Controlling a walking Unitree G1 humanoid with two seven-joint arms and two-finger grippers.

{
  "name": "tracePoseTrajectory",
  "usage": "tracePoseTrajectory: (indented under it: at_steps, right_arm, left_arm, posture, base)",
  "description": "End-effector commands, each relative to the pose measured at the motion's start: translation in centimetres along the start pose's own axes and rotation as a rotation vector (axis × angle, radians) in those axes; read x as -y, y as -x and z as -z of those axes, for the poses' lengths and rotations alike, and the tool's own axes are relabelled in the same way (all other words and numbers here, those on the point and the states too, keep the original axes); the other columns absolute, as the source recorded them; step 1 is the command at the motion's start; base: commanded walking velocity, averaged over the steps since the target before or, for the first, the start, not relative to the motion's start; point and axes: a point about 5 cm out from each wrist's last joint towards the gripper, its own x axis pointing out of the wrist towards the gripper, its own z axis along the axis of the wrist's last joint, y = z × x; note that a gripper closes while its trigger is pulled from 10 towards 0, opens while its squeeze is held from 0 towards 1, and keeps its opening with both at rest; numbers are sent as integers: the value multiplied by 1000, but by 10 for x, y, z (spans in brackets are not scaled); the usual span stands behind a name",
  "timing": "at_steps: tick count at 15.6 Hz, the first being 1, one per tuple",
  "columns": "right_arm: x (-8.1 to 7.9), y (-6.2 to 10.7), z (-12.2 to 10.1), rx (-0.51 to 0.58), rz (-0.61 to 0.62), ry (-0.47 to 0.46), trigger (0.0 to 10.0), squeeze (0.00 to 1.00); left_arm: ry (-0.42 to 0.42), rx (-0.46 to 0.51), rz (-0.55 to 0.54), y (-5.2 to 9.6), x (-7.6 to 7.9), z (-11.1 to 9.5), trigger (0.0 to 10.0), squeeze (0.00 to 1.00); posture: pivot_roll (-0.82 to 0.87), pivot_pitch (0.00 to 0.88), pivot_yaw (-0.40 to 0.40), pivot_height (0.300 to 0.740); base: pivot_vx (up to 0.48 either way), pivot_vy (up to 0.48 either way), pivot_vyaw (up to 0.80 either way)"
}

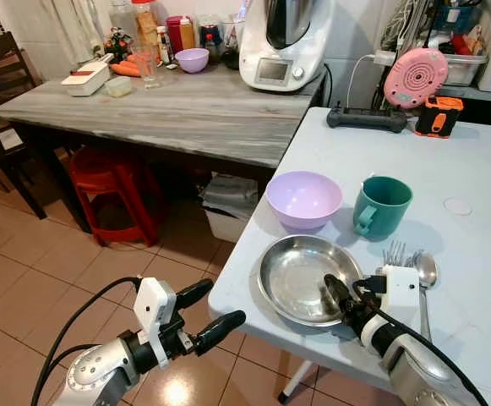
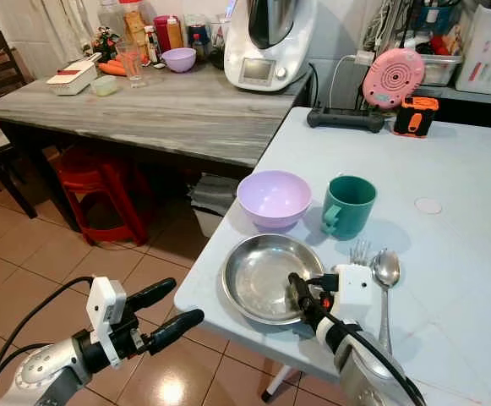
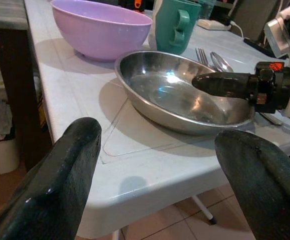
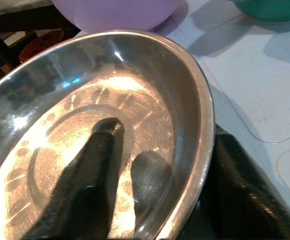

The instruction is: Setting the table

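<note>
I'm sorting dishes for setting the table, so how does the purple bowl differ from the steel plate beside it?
The purple bowl is deep, matte plastic-looking and untouched; the steel plate is shallow, wide and shiny. The right gripper has its jaws over the plate's near rim, one inside, one outside. Both are round, empty and upright on the white table.

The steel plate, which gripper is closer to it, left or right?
Right. The right gripper has its jaws straddling the steel plate at its near rim, one inside, one outside. The left gripper hangs open off the white table's edge, above the floor.
</note>
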Motion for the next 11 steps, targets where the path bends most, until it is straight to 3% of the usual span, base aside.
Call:
tracePoseTrajectory:
  at_steps: [1,11]
  right_arm:
    - [-5,-1,3,-32,-21,-32,0,0]
    - [-1,-2,19,-162,26,-137,0,0]
  left_arm:
    - [-16,-4,16,1,2,-4,10000,0]
    - [-42,-4,36,-2,8,-22,10000,0]
  posture:
    - [-36,0,85,740]
    - [-25,0,99,740]
  base:
    - [0,0,0]
    - [0,0,0]
